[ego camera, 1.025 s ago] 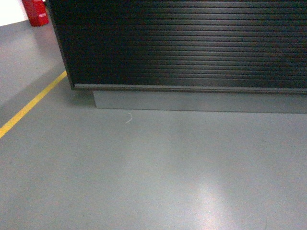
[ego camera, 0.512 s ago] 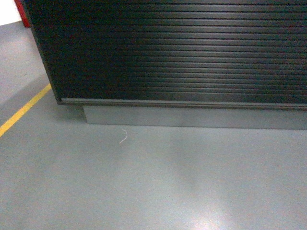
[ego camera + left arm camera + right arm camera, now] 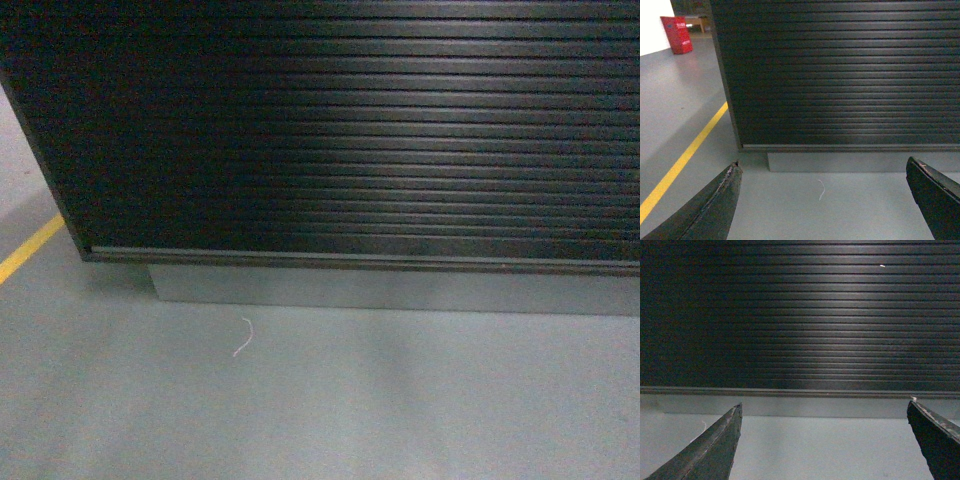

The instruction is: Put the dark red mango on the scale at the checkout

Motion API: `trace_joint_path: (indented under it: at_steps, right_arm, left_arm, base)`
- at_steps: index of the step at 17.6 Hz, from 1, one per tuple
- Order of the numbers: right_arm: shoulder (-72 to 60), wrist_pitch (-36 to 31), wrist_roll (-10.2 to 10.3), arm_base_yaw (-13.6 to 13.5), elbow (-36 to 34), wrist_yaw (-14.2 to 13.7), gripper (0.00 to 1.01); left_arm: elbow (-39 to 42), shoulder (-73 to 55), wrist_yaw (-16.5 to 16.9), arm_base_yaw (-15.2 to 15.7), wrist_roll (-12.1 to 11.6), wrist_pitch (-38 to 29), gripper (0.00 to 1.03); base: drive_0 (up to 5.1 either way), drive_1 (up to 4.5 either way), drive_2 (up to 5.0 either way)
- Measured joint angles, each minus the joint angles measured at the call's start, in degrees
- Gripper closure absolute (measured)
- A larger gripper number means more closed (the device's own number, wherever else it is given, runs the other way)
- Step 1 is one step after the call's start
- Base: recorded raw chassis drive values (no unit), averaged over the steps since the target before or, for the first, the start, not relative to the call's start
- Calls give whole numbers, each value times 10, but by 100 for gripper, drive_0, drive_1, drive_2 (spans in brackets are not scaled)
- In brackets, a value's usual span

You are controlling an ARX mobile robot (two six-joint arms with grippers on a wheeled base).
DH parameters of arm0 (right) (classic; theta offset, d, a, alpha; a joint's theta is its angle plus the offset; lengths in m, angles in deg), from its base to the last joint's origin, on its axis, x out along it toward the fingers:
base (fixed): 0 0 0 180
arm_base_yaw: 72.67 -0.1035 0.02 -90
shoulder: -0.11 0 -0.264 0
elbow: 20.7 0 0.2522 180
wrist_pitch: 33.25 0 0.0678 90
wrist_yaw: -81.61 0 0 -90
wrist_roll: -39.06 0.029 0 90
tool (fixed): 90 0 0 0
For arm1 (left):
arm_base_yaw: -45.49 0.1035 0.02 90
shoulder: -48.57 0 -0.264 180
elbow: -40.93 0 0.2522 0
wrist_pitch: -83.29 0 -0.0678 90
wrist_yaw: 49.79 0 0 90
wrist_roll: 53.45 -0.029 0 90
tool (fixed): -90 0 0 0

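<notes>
The checkout [image 3: 360, 130] fills the head view as a dark counter with a ribbed front on a grey plinth [image 3: 390, 292]. Its left corner shows in the left wrist view, on the checkout [image 3: 840, 75], and its front fills the right wrist view, on the checkout [image 3: 800, 315]. The dark red mango and the scale are out of view. My left gripper [image 3: 822, 167] is open with only floor between its fingers. My right gripper [image 3: 824, 407] is open too and holds nothing. Neither gripper shows in the head view.
A yellow floor line [image 3: 682, 160] runs along the left of the counter, also in the head view as the yellow line [image 3: 25, 252]. A red box [image 3: 676, 34] stands far back left. A small white thread [image 3: 243, 337] lies on the grey floor.
The counter has grown larger and shifted left and down in the head view; the red object at top left has left the frame, and the yellow line has slid toward the left edge.
</notes>
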Motion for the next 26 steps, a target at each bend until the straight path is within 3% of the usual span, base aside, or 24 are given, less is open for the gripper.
trace_joint_path:
  at_steps: [16, 26]
  right_arm:
    - [0, -1, 0, 0, 0, 0, 3]
    - [0, -2, 0, 0, 0, 0, 3]
  left_arm:
    - [0, 0, 0, 0, 0, -2, 5]
    - [0, 0, 0, 0, 0, -1, 5]
  base:
    - [-3, 382, -388]
    - [0, 0, 0]
